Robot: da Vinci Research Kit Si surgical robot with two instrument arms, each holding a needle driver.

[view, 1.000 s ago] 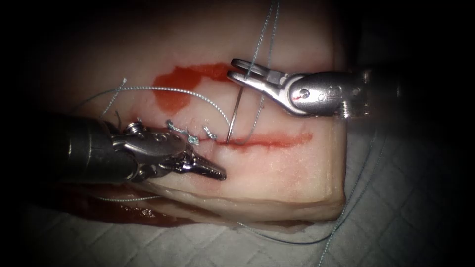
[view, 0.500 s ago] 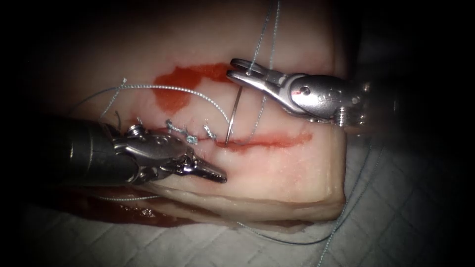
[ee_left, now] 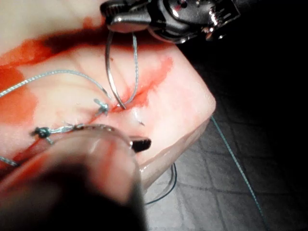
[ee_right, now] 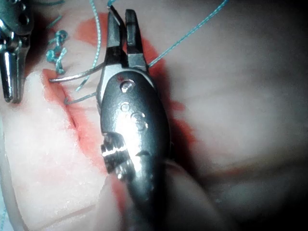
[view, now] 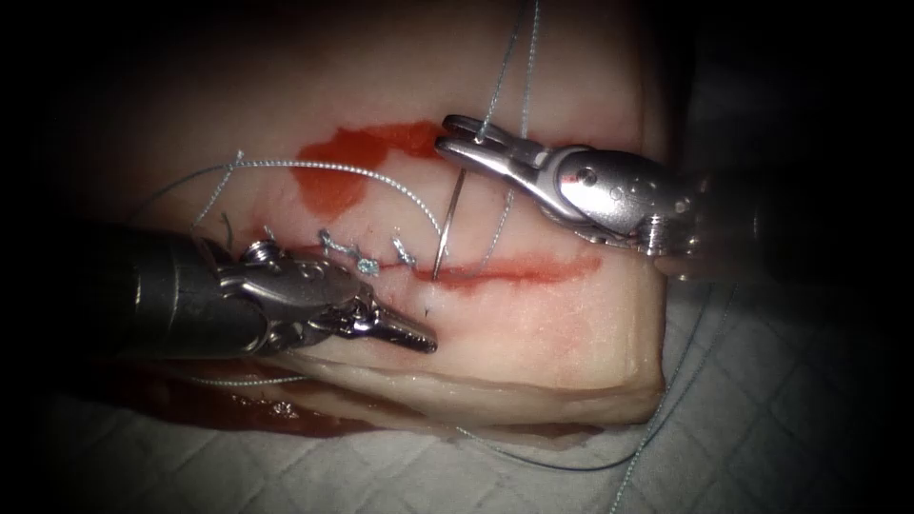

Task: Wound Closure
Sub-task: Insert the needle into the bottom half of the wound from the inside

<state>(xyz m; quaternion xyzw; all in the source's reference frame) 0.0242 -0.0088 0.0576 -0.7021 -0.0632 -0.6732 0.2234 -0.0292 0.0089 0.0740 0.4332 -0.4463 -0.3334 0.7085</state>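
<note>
My right tool (view: 447, 133) is shut on the curved needle (view: 447, 224) near its tail end, above the far side of the cut (view: 533, 271). The needle arcs down and enters the tissue (view: 552, 333) at the cut's near lip, from inside the cut. A tiny dark tip (view: 426, 307) pokes out of the near lip. The needle (ee_left: 111, 72) shows entering the cut in the left wrist view, and the jaws (ee_right: 122, 17) over it in the right wrist view. My left tool (view: 424, 338) lies shut and holds nothing, on the near side just left of the tip. Thread (view: 362, 174) runs from the needle leftward.
Several knotted stitches (view: 362, 262) close the cut's left part. Red fluid (view: 343, 167) pools on the far side. Two thread strands (view: 519, 57) rise past the right tool. A long thread loop (view: 571, 466) trails over the grey quilted cloth (view: 762, 409) under the tissue.
The right tool has rolled at its wrist and sunk a little, driving the needle deeper. The needle's tip now shows through the near lip. The left tool has stayed put.
</note>
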